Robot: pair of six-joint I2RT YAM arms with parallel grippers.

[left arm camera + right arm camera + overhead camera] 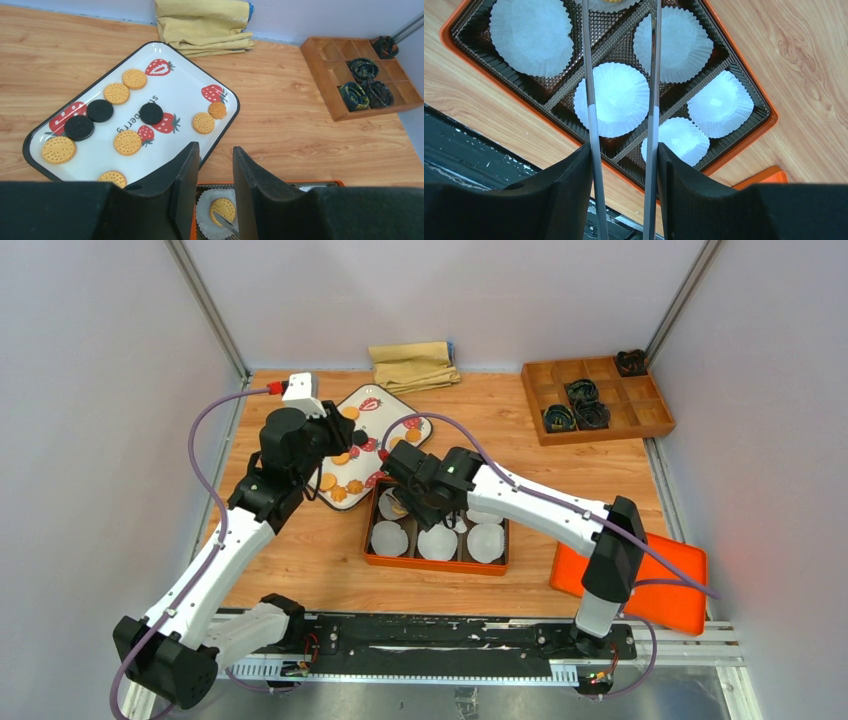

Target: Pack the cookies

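Several golden cookies [127,142] and three black ones [151,113] lie on the white strawberry-print plate [180,85]; they also show in the top view [340,492]. One golden cookie [222,209] lies in a white paper cup in the orange box [437,564]. My left gripper [215,150] is open and empty, above the plate. My right gripper [624,147] is shut on metal tweezers [589,100], whose two arms stand apart and reach over the box to that cookie. Their tip [226,223] touches it.
The box's other paper cups [619,97] hold nothing. A folded yellow cloth [412,365] lies at the back. A wooden compartment tray [595,400] with dark cups stands at the back right. An orange lid [640,585] lies at the right front.
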